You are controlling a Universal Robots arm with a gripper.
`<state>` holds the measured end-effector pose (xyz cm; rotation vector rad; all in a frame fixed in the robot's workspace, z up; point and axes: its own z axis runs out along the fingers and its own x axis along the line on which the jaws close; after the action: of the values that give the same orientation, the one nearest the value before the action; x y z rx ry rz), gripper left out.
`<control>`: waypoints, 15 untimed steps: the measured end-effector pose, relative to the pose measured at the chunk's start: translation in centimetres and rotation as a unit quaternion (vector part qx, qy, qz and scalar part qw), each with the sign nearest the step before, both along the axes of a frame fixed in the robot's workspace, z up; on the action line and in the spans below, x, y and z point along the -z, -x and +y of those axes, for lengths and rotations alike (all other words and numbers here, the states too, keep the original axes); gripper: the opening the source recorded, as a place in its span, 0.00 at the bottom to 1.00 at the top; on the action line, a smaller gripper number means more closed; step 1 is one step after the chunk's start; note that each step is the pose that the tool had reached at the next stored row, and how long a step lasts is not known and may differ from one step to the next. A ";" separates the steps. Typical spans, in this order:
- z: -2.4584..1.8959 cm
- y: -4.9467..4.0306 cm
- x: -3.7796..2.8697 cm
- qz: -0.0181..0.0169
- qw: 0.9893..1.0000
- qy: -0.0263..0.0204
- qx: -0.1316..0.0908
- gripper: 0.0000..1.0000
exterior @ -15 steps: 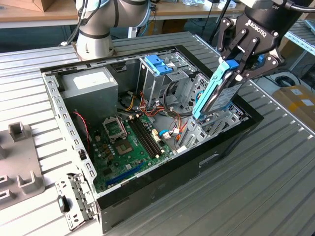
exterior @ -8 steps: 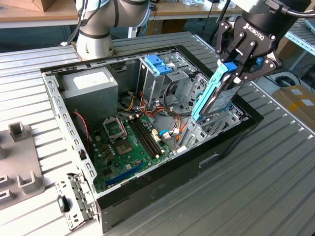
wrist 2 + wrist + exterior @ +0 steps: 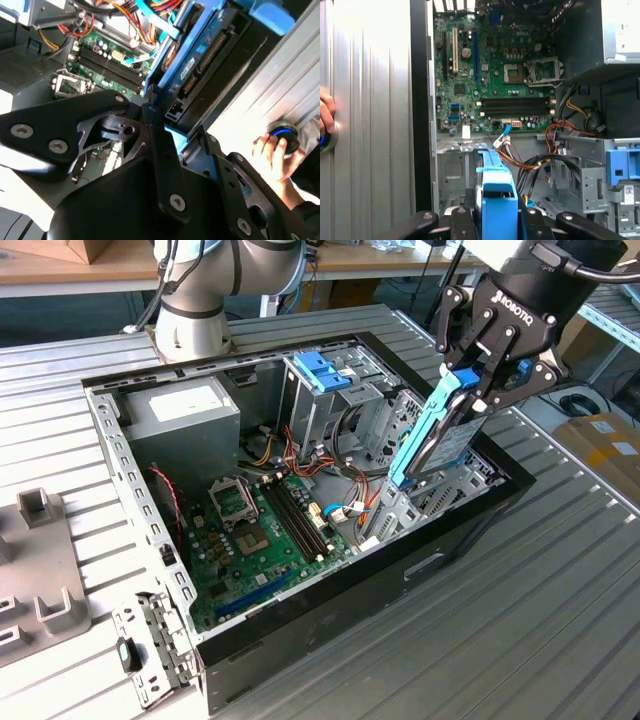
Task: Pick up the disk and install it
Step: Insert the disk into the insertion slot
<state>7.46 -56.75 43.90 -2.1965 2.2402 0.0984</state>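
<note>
Gripper clamped on the top end of the disk, fingers pinching the light-blue carrier rail; same hold shows in the first wrist view, rail end between the black fingers. Disk hangs near upright, slightly tilted, lower end dipping into the drive bay at the corner of the open computer case on the exterior view's right. Risk, as a judgement: the tilt could jam the rail against the bay's metal edge instead of sliding in, and a pinch at one end only could let the disk pivot or slip. Red, orange and yellow cables lie just beside the bay, so one could get trapped under the disk. Further in, the motherboard sits exposed and a dropped disk could strike it. Beyond the case a person's hand rests on a blue-lit button on the table, well apart from the gripper
</note>
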 end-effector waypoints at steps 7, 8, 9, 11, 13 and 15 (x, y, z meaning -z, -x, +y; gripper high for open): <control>-0.07 0.01 -0.08 0.000 1.000 -0.001 0.000 0.37; -0.08 0.01 -0.15 0.000 1.000 -0.001 0.000 0.37; -0.08 0.01 -0.25 0.000 1.000 -0.001 0.000 0.37; -0.07 0.00 -0.63 0.000 1.000 0.000 0.000 0.37; -0.08 0.00 -0.67 0.000 1.000 0.000 0.000 0.37; -0.15 0.00 -0.61 0.000 1.000 0.000 0.000 0.37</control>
<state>7.46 -56.91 44.50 -2.1969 2.2404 0.0982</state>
